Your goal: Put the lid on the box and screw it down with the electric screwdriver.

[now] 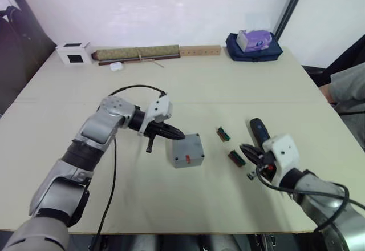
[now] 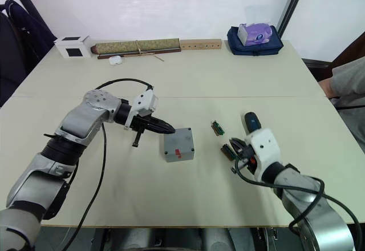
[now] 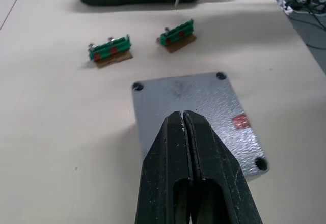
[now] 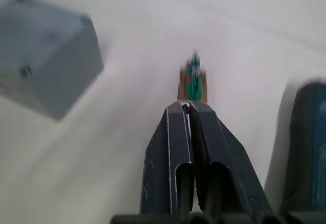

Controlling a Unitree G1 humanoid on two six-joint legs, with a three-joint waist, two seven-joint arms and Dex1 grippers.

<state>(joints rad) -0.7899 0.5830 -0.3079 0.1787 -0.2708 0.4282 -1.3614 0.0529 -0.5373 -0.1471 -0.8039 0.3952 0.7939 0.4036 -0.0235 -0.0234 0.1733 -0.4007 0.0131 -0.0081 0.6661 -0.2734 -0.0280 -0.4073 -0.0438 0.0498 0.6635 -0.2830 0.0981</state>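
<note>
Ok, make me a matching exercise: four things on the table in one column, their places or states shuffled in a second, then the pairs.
Things:
1. lid
2. electric screwdriver
3. left gripper
4. white cube

Places or states:
A. at the far left corner of the table
B. shut, at the box's left edge
C. lying beside the right gripper
D. on the box, red mark up

Pairs: 1-D, 2-C, 3-B, 4-A

Open table (image 1: 188,80) spans the frame's middle; two green strips (image 1: 223,134) and the electric screwdriver (image 1: 259,130) crowd the box's (image 1: 186,150) right.
</note>
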